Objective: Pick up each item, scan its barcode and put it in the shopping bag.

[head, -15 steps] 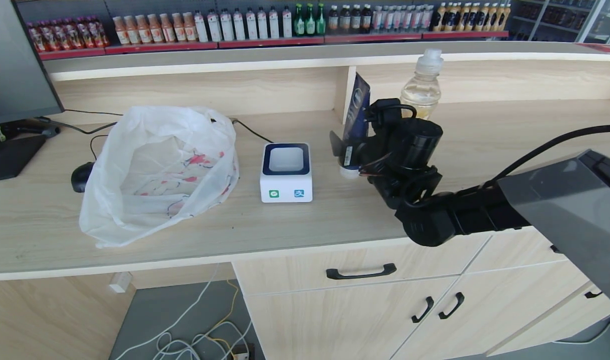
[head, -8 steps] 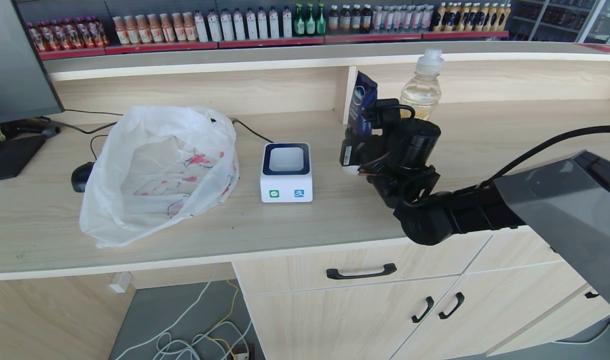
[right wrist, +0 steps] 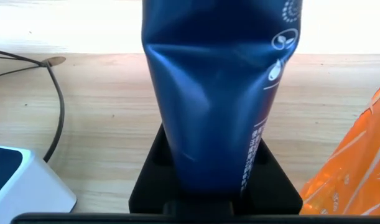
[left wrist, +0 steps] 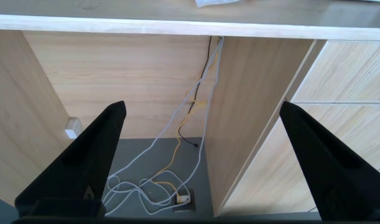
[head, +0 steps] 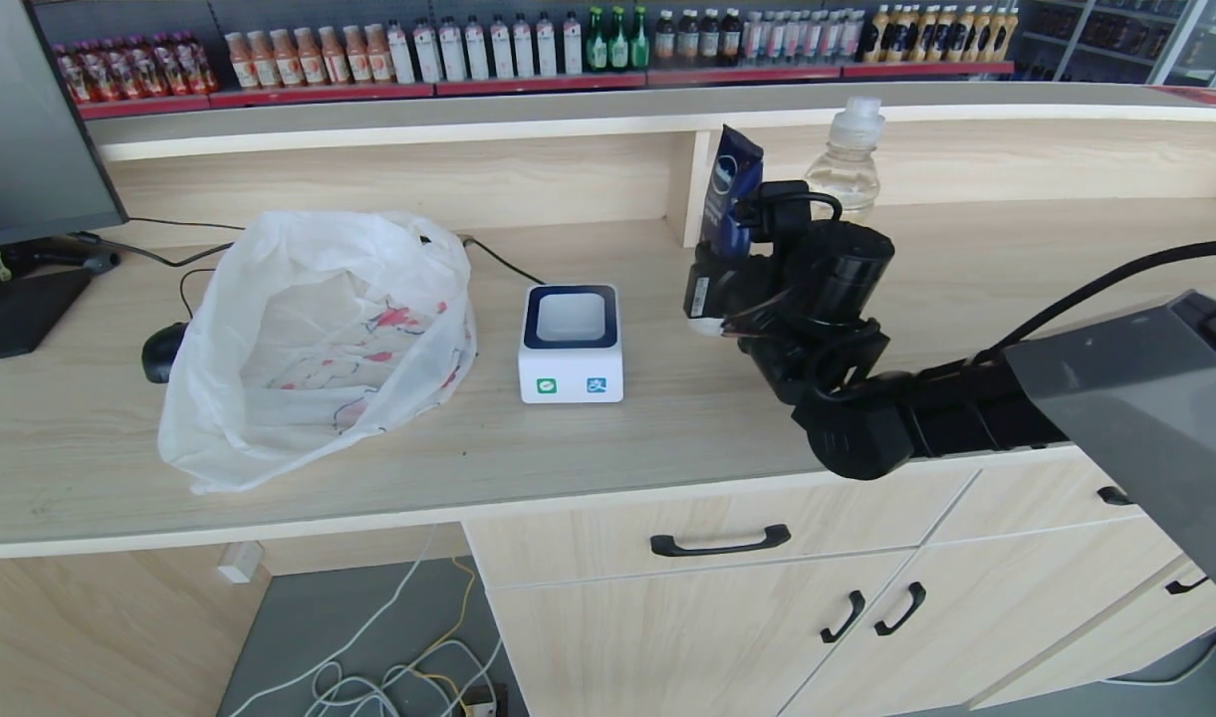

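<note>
**Desk:** At the checkout counter [head: 667,418], what is in your grip?

**Me:** My right gripper [head: 715,287] is clamped on the blue tube [head: 732,189]. It stands nearly upright with its cap end down, lifted off the counter just to the right of the scanner [head: 571,342]. The shopping bag [head: 309,339] sits open to the left of the scanner, well apart from the tube. My left gripper [left wrist: 199,162] hangs below the counter edge, fingers spread wide and holding nothing.

**Desk:** How will it handle?

**Me:** I judge it light and soft. The wrist view shows the tube's wall [right wrist: 221,93] dented above my fingers, so a hard squeeze higher up would buckle it. The skin looks glossy and probably slick. Low down near the cap, where the shoulder should be stiffer, seems the safest hold. I can't tell which face carries the barcode.
</note>
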Controlling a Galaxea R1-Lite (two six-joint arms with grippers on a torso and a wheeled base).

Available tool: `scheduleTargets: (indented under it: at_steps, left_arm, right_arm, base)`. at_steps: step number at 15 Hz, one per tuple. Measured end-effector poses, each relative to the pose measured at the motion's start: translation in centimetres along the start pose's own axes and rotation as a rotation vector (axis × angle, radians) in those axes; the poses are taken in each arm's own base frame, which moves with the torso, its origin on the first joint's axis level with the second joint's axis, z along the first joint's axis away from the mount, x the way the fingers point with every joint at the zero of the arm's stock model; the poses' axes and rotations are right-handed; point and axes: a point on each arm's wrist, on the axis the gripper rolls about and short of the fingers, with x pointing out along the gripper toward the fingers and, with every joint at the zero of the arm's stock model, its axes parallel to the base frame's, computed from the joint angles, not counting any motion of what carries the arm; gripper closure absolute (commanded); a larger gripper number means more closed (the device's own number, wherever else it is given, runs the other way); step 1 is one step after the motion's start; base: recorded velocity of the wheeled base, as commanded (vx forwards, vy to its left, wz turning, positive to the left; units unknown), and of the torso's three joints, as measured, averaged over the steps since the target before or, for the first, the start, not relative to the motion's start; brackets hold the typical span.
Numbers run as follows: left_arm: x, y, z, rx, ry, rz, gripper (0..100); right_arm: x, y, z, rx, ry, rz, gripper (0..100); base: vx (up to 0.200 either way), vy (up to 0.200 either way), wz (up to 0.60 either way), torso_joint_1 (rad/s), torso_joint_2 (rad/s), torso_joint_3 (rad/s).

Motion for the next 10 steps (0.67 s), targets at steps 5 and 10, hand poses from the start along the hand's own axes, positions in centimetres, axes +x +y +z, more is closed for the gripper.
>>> scheduleTargets:
  at_steps: [5,10]
  left_arm:
    - [0.0,0.0,0.0,0.000,0.000,0.000,0]
    - [0.0,0.0,0.0,0.000,0.000,0.000,0]
  right_arm:
    - [-1.0,-0.1,3.2,0.017,-0.054,0.003,100]
    - [-4.6,-1.5,6.1,0.012,-0.044,0.004,100]
  base:
    - [0.000,0.000,0.00,0.000,0.00,0.000]
    - [0.000,0.000,0.00,0.000,0.00,0.000]
